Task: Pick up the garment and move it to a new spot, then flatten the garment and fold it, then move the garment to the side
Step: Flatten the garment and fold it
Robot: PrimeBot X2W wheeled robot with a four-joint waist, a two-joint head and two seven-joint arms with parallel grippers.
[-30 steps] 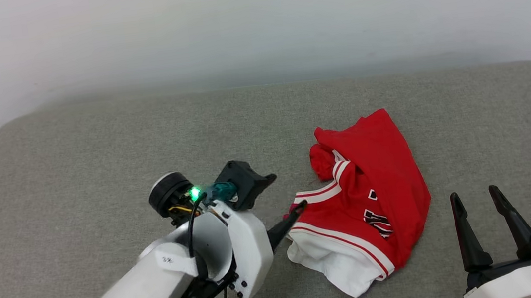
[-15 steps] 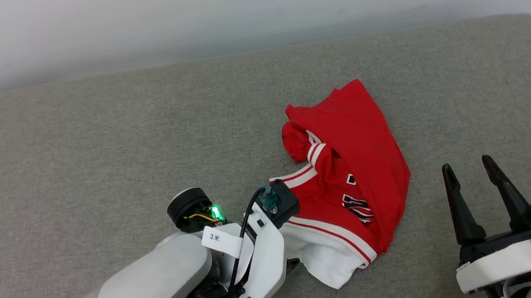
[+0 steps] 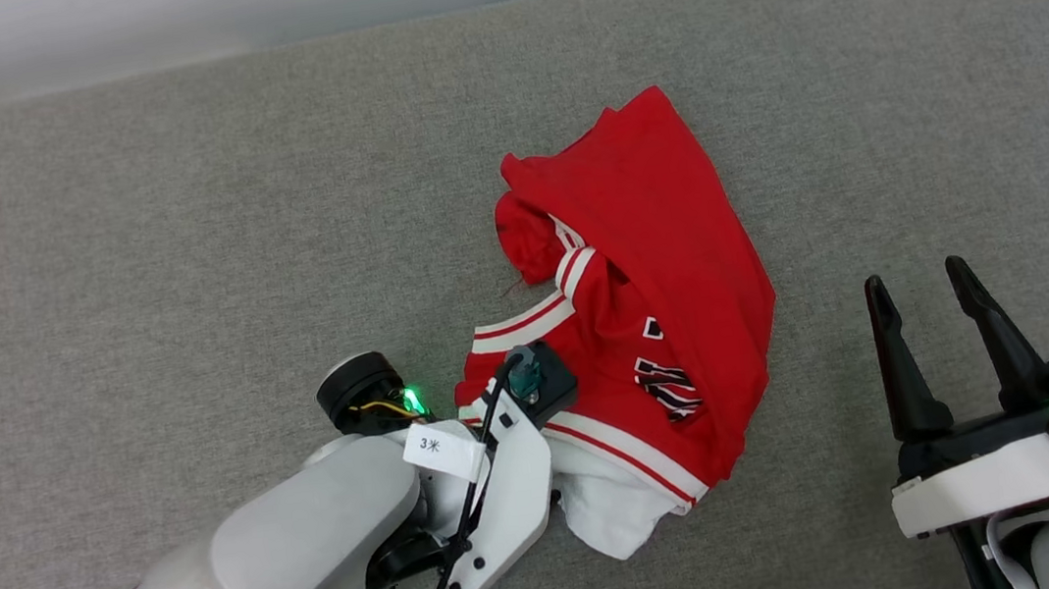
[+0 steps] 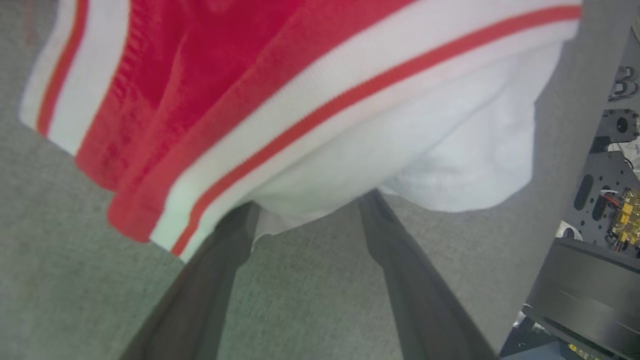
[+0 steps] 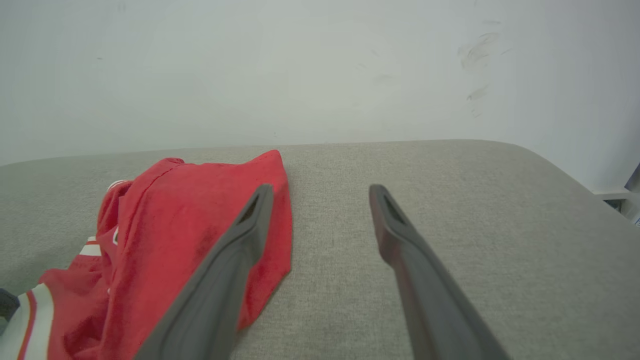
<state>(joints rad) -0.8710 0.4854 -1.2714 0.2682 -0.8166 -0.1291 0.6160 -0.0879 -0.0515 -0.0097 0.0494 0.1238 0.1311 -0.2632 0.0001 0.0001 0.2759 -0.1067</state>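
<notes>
Surface: grey woven-fabric padded top, rounded at its far right corner
Garment: crumpled red jersey-style shirt with white-outlined black lettering, lying in a heap right of the surface's middle and well short of its right edge
Nearest parts: its white short sleeve and red-and-white striped trim point toward the near edge
View: the whole head view has slid since a second ago, with less wall and more surface, so the camera has tipped down; the heap itself keeps the same shape
Change: the left arm has come down at the shirt's near left corner, wrist now above the striped trim
Left gripper: two long dark fingers spread wide, straddling the white sleeve's near edge, tips meeting the cloth; nothing pinched yet, and whether they press on it I cannot tell
Right gripper: fingers wide apart and empty, hovering near the shirt's right side, posed as it was a second ago
Meaning: the reach looks finished and the pick-up is about to start; closing on the sleeve and trim would be the likely next move
Risk: a pinch on the thin sleeve alone may lift one layer and leave the heap dragging
Progress: early, since moving, flattening, folding and setting aside are all still undone
</notes>
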